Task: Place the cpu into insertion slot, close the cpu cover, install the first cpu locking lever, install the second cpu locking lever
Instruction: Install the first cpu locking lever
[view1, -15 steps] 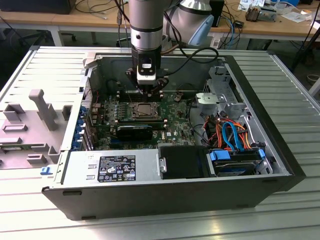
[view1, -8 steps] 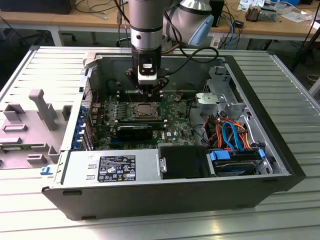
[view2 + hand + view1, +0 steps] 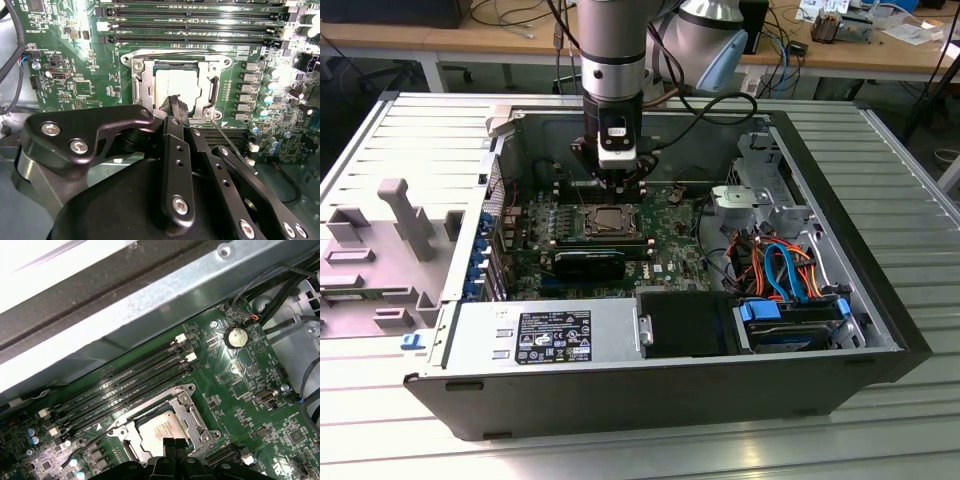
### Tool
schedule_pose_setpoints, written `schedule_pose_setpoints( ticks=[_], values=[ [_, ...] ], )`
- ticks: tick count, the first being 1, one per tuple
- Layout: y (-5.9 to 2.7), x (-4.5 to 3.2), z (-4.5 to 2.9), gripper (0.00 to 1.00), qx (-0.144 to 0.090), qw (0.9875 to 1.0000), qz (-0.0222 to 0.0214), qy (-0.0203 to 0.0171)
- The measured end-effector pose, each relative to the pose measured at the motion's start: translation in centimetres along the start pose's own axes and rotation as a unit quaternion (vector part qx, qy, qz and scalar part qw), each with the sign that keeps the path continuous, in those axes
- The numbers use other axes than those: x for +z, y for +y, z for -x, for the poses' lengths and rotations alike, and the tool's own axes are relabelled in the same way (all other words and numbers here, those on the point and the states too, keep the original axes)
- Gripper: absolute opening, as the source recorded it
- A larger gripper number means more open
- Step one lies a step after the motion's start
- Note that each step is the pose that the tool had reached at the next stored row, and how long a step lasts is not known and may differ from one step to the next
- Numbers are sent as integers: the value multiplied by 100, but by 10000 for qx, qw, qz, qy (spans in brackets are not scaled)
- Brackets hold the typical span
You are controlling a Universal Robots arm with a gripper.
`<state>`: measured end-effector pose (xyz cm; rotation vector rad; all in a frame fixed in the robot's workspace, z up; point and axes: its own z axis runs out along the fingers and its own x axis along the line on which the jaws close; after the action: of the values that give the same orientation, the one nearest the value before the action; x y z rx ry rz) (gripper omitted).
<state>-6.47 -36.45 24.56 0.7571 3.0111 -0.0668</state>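
On motherboard (image 3: 90,55), cpu (image 3: 177,82) seemingly just beneath gripper (image 3: 176,106)

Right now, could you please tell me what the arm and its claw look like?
The arm is a silver-grey cylinder with a black band, a pale blue joint cap and black cables beside it. The claw is matte black, built of flat linked bars with rounded ends and silver screws.

Dull silver-grey metal on the cpu (image 3: 176,84), brighter bare metal on the cpu cover (image 3: 141,85); matt black claw (image 3: 176,104), glossy green circuit board (image 3: 80,87).
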Motion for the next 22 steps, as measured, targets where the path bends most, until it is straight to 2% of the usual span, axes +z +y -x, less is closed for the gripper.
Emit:
schedule_pose_setpoints(
  ticks=[7,8,10,22],
  values=[
    [0,0,0,11,-129,9999,6,-4],
    [0,0,0,11,-302,9995,14,-10],
    [0,0,0,11,-483,9988,22,-16],
    [0,0,0,11,-669,9977,30,-22]
  ],
)
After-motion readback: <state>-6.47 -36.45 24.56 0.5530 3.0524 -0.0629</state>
